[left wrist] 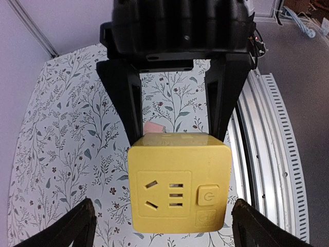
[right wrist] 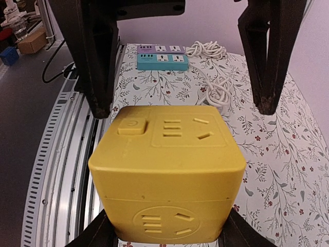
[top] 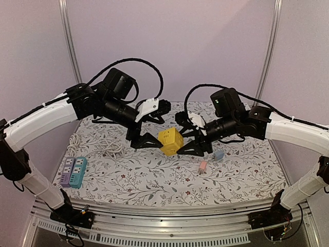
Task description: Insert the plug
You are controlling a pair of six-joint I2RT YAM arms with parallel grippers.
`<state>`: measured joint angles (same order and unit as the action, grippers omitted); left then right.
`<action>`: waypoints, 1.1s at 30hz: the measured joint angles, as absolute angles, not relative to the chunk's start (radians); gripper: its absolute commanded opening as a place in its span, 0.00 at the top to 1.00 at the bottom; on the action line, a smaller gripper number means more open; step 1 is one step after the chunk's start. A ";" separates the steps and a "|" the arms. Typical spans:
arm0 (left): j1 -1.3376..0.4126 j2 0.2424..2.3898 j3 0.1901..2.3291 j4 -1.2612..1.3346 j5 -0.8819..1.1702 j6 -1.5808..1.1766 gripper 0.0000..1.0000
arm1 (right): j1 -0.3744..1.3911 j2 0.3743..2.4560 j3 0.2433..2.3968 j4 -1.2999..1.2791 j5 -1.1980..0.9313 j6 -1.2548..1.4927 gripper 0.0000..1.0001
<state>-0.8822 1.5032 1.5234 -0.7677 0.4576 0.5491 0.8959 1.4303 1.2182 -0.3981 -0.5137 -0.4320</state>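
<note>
A yellow cube socket (top: 170,140) is held mid-table between the two arms. My right gripper (top: 181,136) is shut on its sides, and its fingers (left wrist: 128,113) run down to the cube (left wrist: 177,185). In the right wrist view the cube (right wrist: 167,164) fills the space between my right gripper's (right wrist: 164,237) fingers. My left gripper (top: 156,128) is open, facing the cube's socket face, with its fingers (left wrist: 69,229) well apart and not touching. A pink plug (top: 202,166) and a blue plug (top: 218,154) lie on the table to the right.
A purple power strip (top: 67,171) and a teal one (top: 78,172) lie at the left front, also seen in the right wrist view (right wrist: 162,62). A coiled white cable (top: 103,146) lies behind them. The table has a metal rail (top: 164,226) at its front.
</note>
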 measured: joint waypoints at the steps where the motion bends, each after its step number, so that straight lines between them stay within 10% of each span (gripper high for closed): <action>1: -0.888 1.511 1.527 -0.766 0.454 0.548 0.08 | 0.896 1.430 1.218 -0.398 -0.516 -0.432 0.62; 24: -0.957 1.560 1.555 -0.760 0.401 0.537 0.37 | 0.896 1.430 1.218 -0.404 -0.534 -0.430 0.63; 33: -0.969 1.566 1.555 -0.759 0.395 0.546 0.24 | 0.904 1.430 1.218 -0.408 -0.531 -0.424 0.63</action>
<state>-0.9688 1.5661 1.5551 -0.7593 0.3946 0.5457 0.9035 1.4303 1.2182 -0.4080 -0.5308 -0.4236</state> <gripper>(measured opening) 0.746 0.614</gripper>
